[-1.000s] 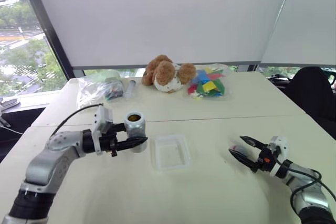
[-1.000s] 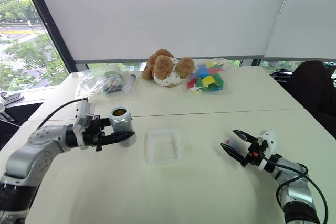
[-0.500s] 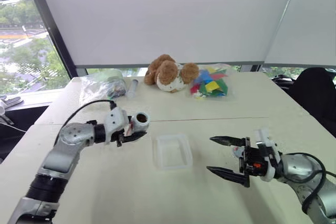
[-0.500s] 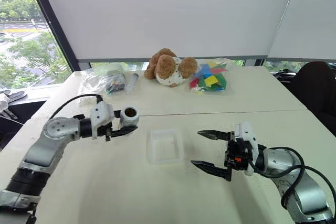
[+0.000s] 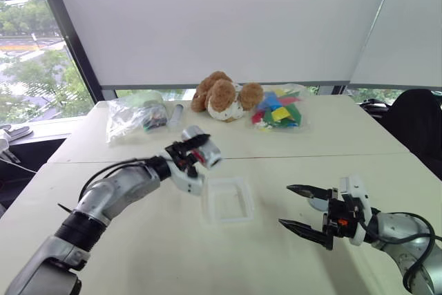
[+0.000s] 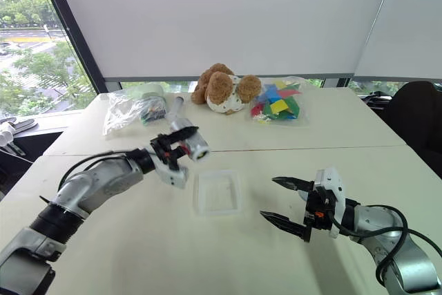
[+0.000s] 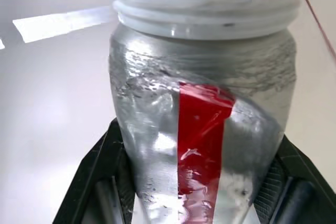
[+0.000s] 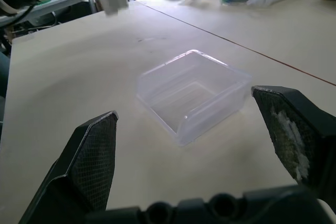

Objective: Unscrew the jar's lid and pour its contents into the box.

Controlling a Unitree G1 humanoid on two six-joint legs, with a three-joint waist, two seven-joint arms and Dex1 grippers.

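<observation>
Pouring was under way: the left gripper [image 5: 188, 155] was clamped on the jar [image 5: 204, 150], its two black fingers pressing opposite sides of the body well below the threaded neck, as the left wrist view showed. The jar, lidless, lay tipped on its side in the air, its mouth facing the box [image 5: 226, 199] but short of the near rim. The box sat on the table [image 5: 138, 240] between the two arms. The right gripper [image 5: 298, 207] hovered beside the box with fingers spread wide and nothing between them.

Handling, as judged: the jar appeared small, rigid and light, with a smooth silvery wrap and a red strip that could slip, so a mid-body hold as shown seemed soundest. The box looked thin and light, likely to slide if struck.

Compared with one second before, the jar had gone from upright, with brownish contents visible in its mouth, to tipped over, and had travelled toward the box. The right gripper had lifted from the table and drawn nearer the box.
</observation>
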